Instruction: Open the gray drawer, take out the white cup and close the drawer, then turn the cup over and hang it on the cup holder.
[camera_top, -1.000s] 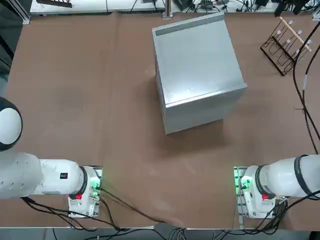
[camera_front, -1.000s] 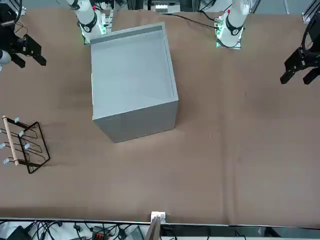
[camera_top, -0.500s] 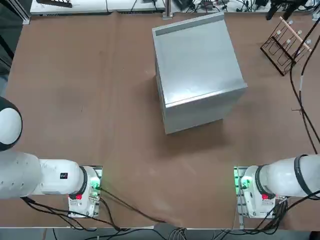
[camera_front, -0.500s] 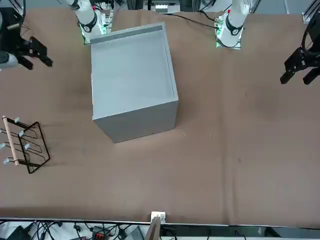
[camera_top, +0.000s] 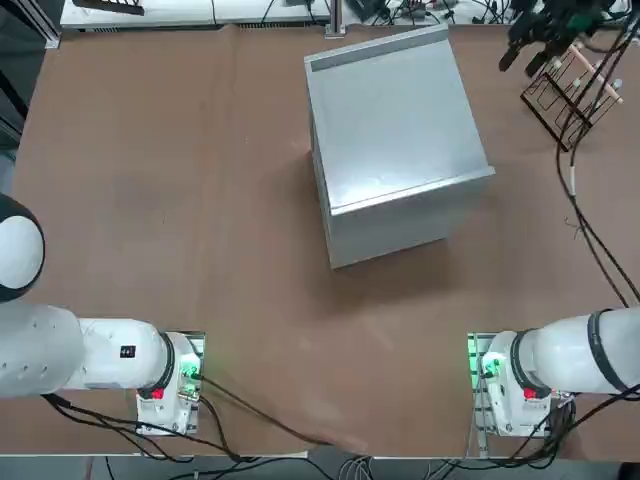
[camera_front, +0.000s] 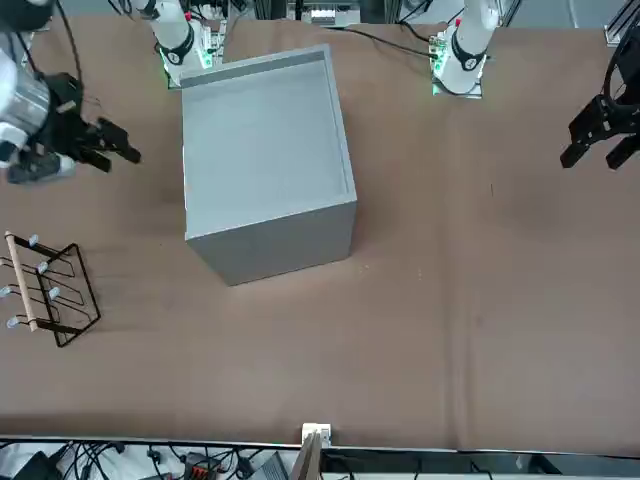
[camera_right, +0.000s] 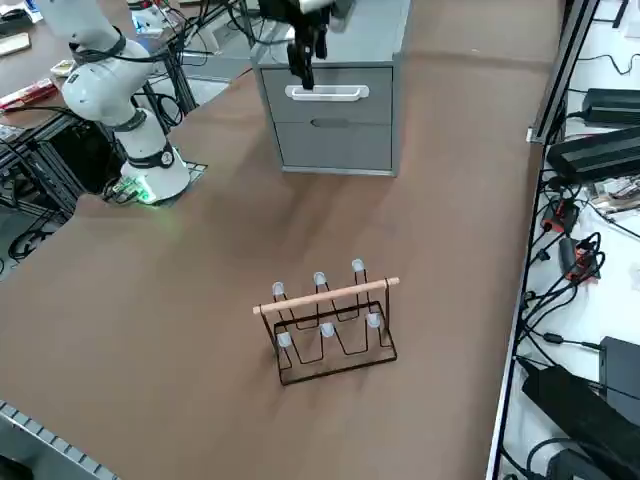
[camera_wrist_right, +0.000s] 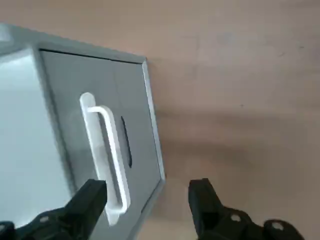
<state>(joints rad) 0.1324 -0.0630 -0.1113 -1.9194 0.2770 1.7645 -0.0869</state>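
Note:
The gray cabinet (camera_top: 395, 120) stands in the middle of the table. Its gray drawer (camera_right: 372, 93), the upper one with a white bar handle (camera_right: 325, 93), is shut. The white cup is hidden. My right gripper (camera_top: 517, 52) hovers open just off the cabinet's drawer side, higher than the handle (camera_wrist_right: 107, 150), touching nothing. The front view puts this gripper (camera_front: 125, 150) left of the cabinet (camera_front: 265, 150). Its two dark fingers (camera_wrist_right: 90, 200) straddle the handle's end at a distance. The cup holder (camera_top: 570, 85), a dark wire rack with wooden pegs, stands on the table and holds nothing.
A second drawer front with a dark slot (camera_right: 335, 123) lies below the upper one. The right arm's cable (camera_top: 590, 230) trails over the table's right side. The arm bases (camera_top: 500, 385) sit at the near edge. Cables and power supplies (camera_right: 600, 150) line the table's edge.
My right gripper has come down near the cabinet's drawer side, shifting only a little sideways. It stays open. Cabinet and rack have not moved.

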